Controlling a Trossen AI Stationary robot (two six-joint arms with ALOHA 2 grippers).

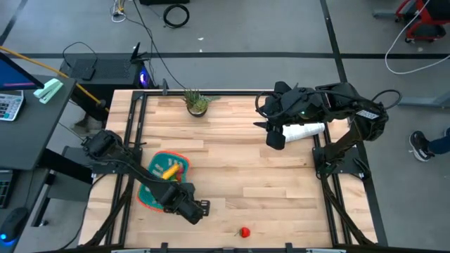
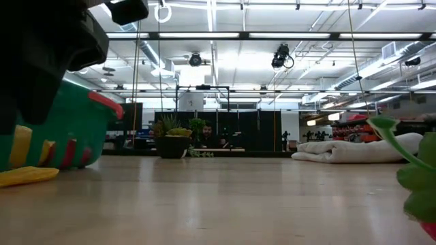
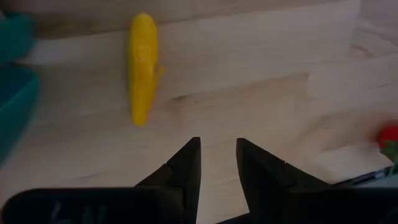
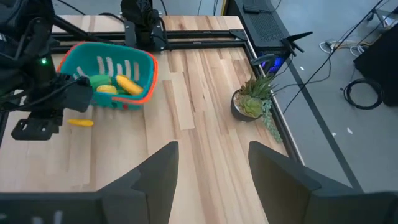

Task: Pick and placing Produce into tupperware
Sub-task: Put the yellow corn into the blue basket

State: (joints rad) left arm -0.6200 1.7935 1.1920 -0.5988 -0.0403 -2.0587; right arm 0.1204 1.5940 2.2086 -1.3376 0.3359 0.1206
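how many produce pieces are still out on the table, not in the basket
2 that I can see: a thin yellow piece lying on the wood just outside the teal basket, under the left arm, and a small red piece near the table's front edge. The left arm may hide others.

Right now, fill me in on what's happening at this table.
The robot is sorting toy produce into the teal slotted plastic basket with the orange rim, which already holds yellow and green pieces. The left end effector, fingers apart and empty, hovers beside the basket over a thin yellow-orange piece lying on the wood. A small red piece sits near the table's front edge. The right end effector waits open at the far side.
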